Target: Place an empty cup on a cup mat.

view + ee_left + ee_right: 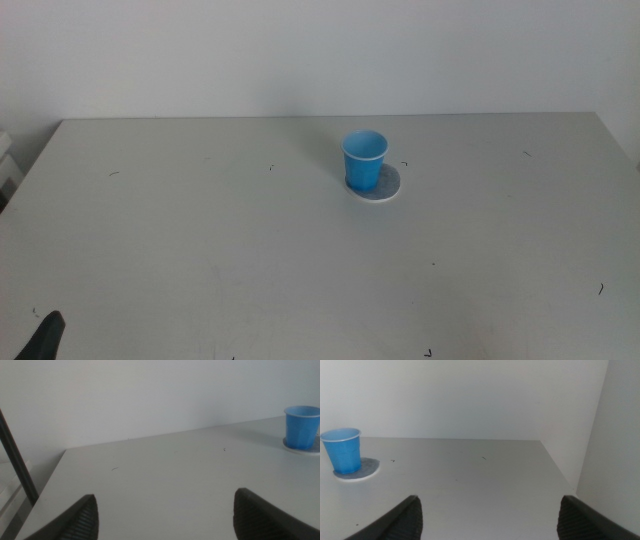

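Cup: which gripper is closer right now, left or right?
The right. The cup stands upright on the cup mat, far from both. The left gripper and right gripper are both open, pulled back near the table's near edge.

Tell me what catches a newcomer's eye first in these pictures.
The bright blue cup stands out at once: upright on the cup mat, off-centre toward one edge of it, right of the middle of the grey table. Both grippers wait far from it with jaws open, the left gripper low at the table's near left, the right gripper on the right side.
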`<state>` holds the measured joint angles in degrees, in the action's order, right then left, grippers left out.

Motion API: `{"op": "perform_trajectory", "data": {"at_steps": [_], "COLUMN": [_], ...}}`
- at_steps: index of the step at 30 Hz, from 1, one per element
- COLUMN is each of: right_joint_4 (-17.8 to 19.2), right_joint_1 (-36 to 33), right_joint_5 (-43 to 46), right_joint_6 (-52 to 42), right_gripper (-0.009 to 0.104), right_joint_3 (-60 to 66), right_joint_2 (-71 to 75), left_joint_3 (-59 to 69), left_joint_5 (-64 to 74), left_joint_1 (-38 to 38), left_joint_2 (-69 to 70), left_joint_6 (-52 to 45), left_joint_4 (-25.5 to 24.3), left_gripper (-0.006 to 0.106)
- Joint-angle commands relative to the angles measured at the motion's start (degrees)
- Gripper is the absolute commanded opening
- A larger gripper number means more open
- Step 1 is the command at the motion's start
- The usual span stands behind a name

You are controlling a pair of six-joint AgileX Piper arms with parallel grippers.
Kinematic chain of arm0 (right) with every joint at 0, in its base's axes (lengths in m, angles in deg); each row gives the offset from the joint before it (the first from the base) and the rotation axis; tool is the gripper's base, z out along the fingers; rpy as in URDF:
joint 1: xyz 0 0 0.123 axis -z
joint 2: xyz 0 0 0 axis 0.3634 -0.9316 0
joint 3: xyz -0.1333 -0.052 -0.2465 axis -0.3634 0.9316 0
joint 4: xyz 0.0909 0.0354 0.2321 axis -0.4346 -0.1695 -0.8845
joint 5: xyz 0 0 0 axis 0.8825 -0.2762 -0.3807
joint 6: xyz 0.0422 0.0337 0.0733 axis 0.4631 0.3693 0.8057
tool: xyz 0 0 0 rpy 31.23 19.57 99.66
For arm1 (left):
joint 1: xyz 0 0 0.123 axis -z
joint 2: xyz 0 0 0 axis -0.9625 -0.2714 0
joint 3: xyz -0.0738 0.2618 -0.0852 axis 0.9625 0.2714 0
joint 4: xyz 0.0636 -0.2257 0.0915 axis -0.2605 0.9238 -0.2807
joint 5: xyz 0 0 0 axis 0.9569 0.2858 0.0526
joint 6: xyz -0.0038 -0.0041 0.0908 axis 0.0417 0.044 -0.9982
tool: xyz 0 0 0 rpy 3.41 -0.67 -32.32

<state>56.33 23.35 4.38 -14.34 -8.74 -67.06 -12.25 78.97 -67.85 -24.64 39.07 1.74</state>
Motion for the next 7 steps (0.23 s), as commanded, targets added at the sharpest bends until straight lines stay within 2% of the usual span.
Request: {"op": "perform_trajectory", "data": {"at_steps": [1,7], "right_joint_4": [0.79,0.79], "right_joint_1": [-0.03,-0.03], "right_joint_5": [4.28,4.28], "right_joint_6": [-0.29,-0.29], "right_gripper": [0.094,0.094], "right_joint_3": [-0.48,-0.48], "right_joint_2": [1.49,1.49], "left_joint_3": [-0.26,-0.21], "left_joint_5": [-4.94,-3.60], "left_joint_1": [-0.22,-0.09], "left_joint_2": [1.04,1.04], "left_joint_6": [0.56,0.56], "left_joint_4": [0.66,0.66], "left_gripper": [0.092,0.092]}}
